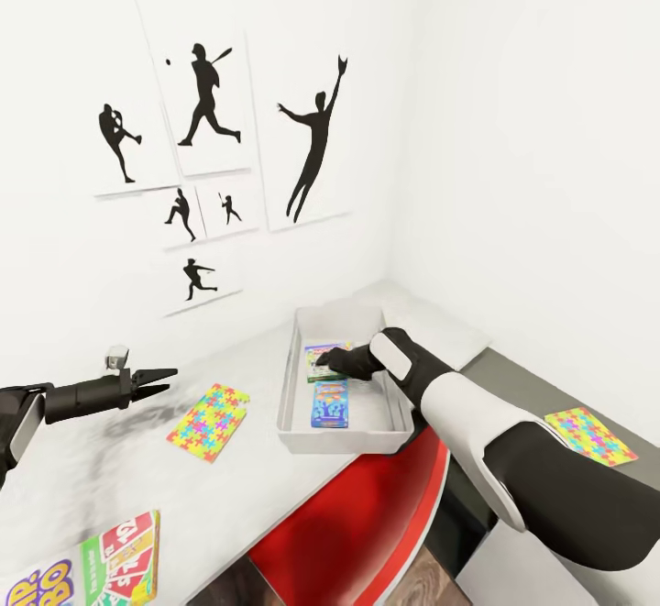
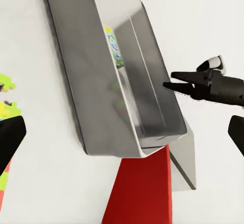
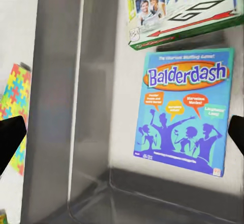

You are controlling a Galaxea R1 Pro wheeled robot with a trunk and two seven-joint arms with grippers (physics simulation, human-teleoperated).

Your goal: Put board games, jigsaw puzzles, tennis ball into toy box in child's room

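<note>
Reaching into the grey toy box point(image 1: 291, 377) from the side, the right gripper point(image 1: 337, 360) hangs over the box's far half, its fingers spread, as the right wrist view's dark fingertips at opposite edges show, with nothing between them. Below it, on the box floor, lie two board games: a blue board game point(image 3: 185, 113) lying flat, and just past it a green-edged board game point(image 3: 178, 8), tilted, its near edge lifted off the floor. The right forearm point(image 1: 463, 404), white with a black sleeve, slopes down to the box from the near right. The left gripper point(image 1: 156, 379) is held level above the white table point(image 1: 110, 459), well apart from the box, its fingers spread wide and pinching nothing; the left arm point(image 1: 55, 402) extends almost horizontally from the left edge. A jigsaw puzzle point(image 1: 209, 421) lies flat on the table between the left gripper and the box. A second jigsaw puzzle point(image 1: 590, 435) lies on the grey surface to the right. A third board game point(image 1: 92, 565) lies at the table's near edge.
</note>
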